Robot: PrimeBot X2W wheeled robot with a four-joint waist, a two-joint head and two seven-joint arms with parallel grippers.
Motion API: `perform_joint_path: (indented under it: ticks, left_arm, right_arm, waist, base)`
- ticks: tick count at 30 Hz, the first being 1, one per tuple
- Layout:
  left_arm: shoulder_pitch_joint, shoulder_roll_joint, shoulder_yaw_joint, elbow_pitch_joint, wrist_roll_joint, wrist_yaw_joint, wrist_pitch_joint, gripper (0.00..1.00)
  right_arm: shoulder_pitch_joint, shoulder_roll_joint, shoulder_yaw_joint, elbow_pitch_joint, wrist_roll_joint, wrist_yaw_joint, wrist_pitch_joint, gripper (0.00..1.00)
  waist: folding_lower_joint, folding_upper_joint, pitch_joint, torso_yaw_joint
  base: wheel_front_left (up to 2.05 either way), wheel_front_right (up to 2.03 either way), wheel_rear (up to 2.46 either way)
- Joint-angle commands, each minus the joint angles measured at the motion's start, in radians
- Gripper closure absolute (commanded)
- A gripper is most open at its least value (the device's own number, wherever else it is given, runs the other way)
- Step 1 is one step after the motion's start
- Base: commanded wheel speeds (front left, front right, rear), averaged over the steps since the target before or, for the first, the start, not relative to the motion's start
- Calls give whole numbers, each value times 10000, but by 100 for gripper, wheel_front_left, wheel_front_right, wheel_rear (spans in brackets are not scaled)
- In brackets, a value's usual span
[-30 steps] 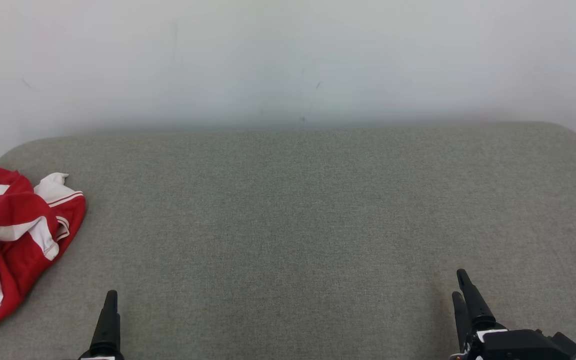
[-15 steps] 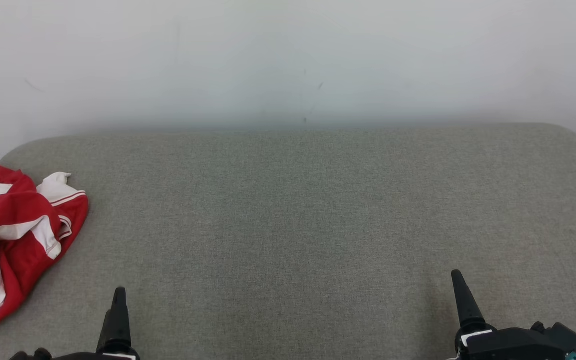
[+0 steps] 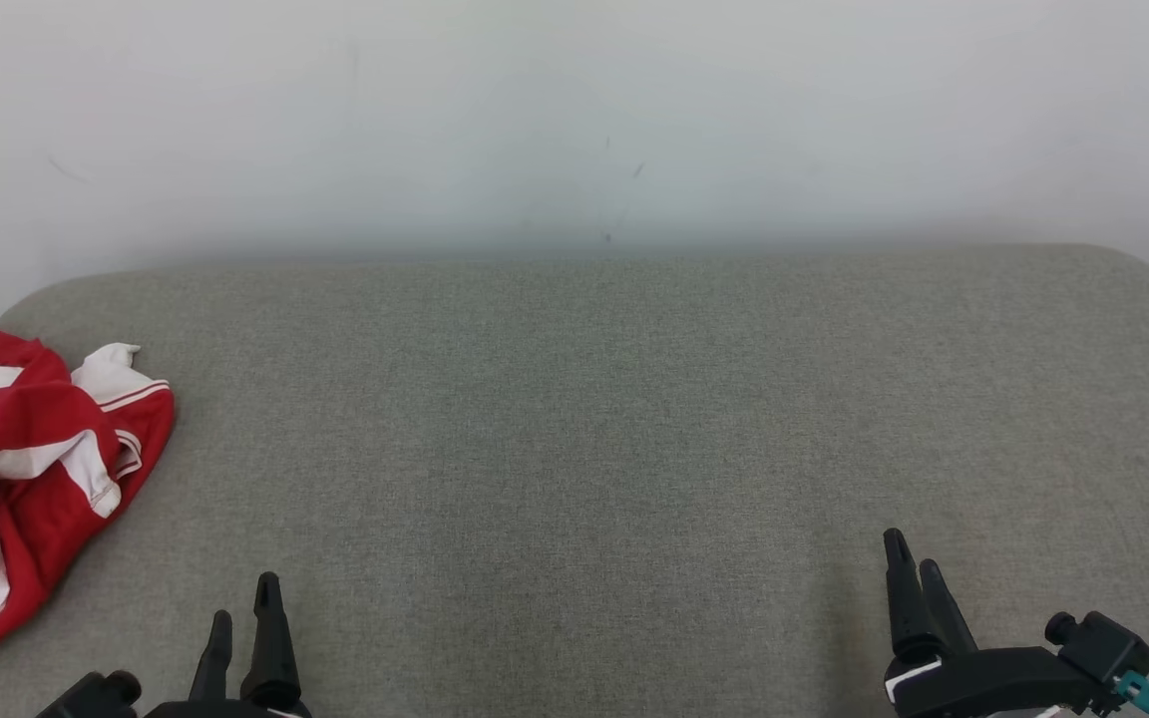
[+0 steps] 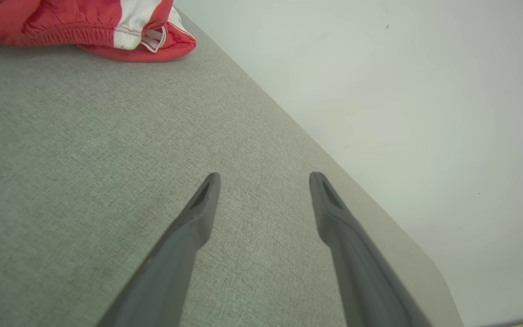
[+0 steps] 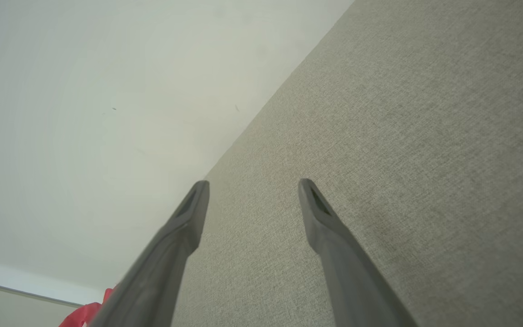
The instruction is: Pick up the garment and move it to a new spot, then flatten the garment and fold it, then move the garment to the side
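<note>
The red and white garment (image 3: 26, 469) lies bunched up at the far left of the grey cushion (image 3: 574, 399). The left claw (image 3: 245, 599) and right claw (image 3: 912, 551) are wide open and hold nothing. The left claw is nearer, so it should reach left, go low, and pinch a thick bump of cloth.

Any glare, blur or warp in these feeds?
Head view: flat, even light, no glare; garment sharp, cropped at the edge. Left wrist view: scene tilted, left gripper soft near the lens. Right wrist view: wall shades darker toward corners, right gripper soft.
</note>
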Motion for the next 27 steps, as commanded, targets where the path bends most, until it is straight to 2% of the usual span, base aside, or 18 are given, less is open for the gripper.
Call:
perform_joint_path:
  ticks: [1,15,27]
  left_arm:
    - [-12,63,-62,-121,600,86,-112,0]
    - [27,185,-389,-112,2824,416,-530,0]
    - [49,334,-703,-183,4093,514,-818,0]
  right_arm:
    - [-116,-9,107,-79,-572,-8,-106,0]
    - [-73,-10,81,-95,-2512,-11,-522,0]
    - [-87,-11,-32,115,-3883,-12,-805,0]
  waist:
    - [0,0,-1,-7]
    - [0,0,-1,-45]
    - [0,0,-24,98]
  base:
    - [0,0,0]
    - [0,0,0]
    - [0,0,0]
